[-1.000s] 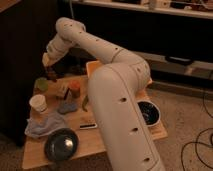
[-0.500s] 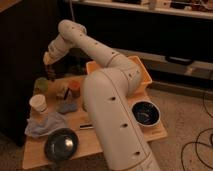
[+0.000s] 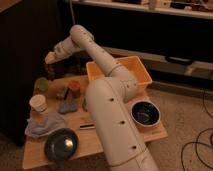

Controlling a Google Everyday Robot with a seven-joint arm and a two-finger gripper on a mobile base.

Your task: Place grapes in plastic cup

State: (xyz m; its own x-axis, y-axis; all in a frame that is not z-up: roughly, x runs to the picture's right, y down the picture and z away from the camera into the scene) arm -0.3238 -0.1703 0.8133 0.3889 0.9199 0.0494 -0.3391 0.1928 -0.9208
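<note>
My gripper [image 3: 50, 60] is at the back left of the wooden table [image 3: 155, 134], at the end of the white arm that reaches up and over from the front. It is shut on the grapes [image 3: 51, 73], a dark bunch hanging straight down from it. The plastic cup [image 3: 41, 85], small and pale green, stands just below and slightly left of the hanging grapes. The grapes are above the cup's rim, not inside it.
A taller white cup [image 3: 38, 103] stands in front of the green cup. An orange container [image 3: 74, 89], a blue sponge [image 3: 67, 106], a grey cloth [image 3: 45, 125], a dark plate [image 3: 60, 145], a dark bowl [image 3: 145, 112] and an orange bin [image 3: 120, 72] share the table. The arm hides the table's middle.
The arm's thick lower link has swung left across the table. The gripper has stayed over the back left corner with the grapes hanging from it.
</note>
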